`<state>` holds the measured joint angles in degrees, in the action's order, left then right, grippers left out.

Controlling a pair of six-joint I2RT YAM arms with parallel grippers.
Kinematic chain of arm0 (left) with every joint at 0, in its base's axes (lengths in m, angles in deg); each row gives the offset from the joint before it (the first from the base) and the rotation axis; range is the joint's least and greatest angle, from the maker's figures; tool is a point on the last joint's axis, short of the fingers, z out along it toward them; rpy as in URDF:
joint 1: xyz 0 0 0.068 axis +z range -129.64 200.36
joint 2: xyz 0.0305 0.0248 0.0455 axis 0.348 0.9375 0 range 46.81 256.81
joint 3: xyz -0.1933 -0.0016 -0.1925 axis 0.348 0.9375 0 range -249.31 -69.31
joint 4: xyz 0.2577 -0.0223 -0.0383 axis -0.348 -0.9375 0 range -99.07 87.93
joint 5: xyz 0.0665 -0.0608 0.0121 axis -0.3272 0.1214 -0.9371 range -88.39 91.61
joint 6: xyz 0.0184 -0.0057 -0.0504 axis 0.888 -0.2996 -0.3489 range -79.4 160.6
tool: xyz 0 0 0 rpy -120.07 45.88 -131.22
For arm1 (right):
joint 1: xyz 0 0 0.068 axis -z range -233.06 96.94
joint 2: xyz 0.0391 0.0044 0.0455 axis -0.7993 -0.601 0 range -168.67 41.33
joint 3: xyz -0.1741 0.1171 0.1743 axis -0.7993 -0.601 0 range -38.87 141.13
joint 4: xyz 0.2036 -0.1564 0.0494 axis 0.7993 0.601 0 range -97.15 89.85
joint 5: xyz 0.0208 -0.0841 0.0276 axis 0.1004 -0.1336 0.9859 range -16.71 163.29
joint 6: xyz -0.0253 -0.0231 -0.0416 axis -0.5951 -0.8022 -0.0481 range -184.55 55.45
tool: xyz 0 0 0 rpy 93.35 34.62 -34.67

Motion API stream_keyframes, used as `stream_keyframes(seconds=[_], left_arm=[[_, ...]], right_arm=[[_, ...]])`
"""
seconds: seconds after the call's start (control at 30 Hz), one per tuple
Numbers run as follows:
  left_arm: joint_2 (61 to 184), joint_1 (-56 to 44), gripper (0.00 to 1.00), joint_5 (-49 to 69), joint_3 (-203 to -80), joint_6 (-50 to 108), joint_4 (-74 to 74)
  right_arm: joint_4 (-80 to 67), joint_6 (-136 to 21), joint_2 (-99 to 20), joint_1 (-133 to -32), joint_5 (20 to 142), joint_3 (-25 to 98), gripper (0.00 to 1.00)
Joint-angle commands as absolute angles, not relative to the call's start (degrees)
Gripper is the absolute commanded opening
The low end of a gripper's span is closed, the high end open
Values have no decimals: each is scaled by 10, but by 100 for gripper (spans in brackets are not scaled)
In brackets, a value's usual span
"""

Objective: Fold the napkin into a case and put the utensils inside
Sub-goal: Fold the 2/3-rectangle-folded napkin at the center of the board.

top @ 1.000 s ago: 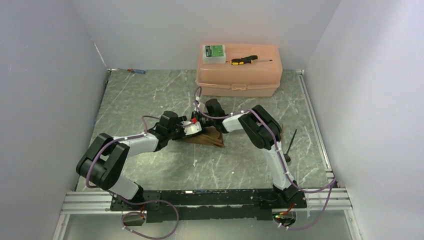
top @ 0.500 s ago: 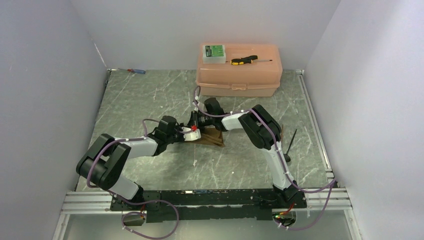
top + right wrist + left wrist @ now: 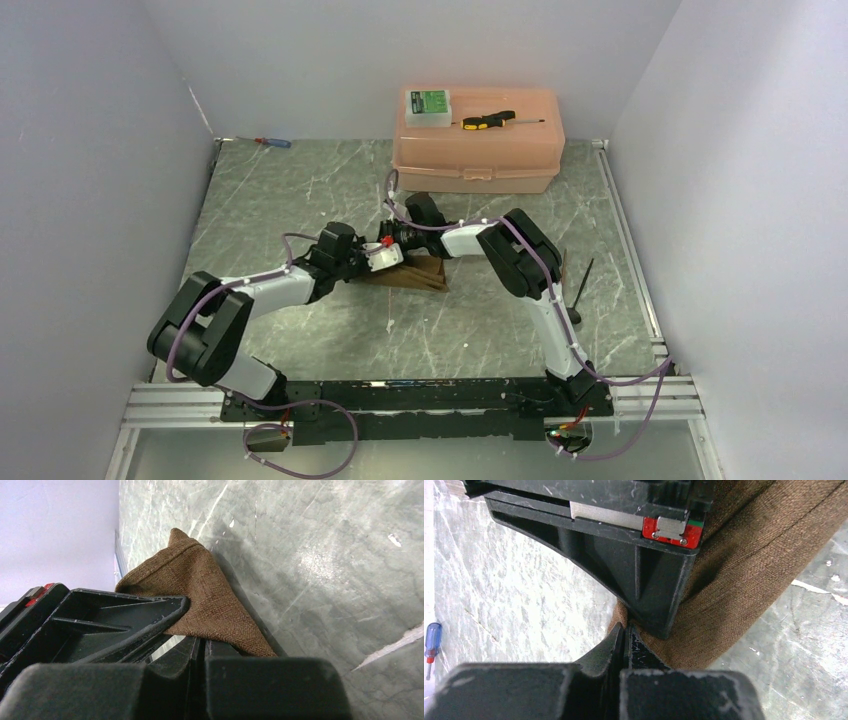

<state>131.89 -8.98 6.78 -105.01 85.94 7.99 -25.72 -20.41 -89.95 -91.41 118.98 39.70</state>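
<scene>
On table, napkin (brown, bunched)

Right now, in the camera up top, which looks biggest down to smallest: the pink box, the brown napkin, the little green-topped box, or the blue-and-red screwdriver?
1. pink box
2. brown napkin, even with the arms hiding part of it
3. green-topped box
4. blue-and-red screwdriver, thin and tiny
</scene>
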Motion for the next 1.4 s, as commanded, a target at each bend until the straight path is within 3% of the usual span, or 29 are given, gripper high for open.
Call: stream_keyframes(seconds=[0.0, 0.73, 1.37], left_arm=[[1288, -97, 3, 92, -1049, 852, 78], [1268, -97, 3, 62, -1074, 819, 85], [1277, -97, 6, 88, -1048, 844, 108]], right_arm=[[-251, -199, -903, -920, 1186, 430, 0], [-167, -244, -943, -926, 1156, 437, 0], [-208, -208, -910, -927, 1175, 458, 0]])
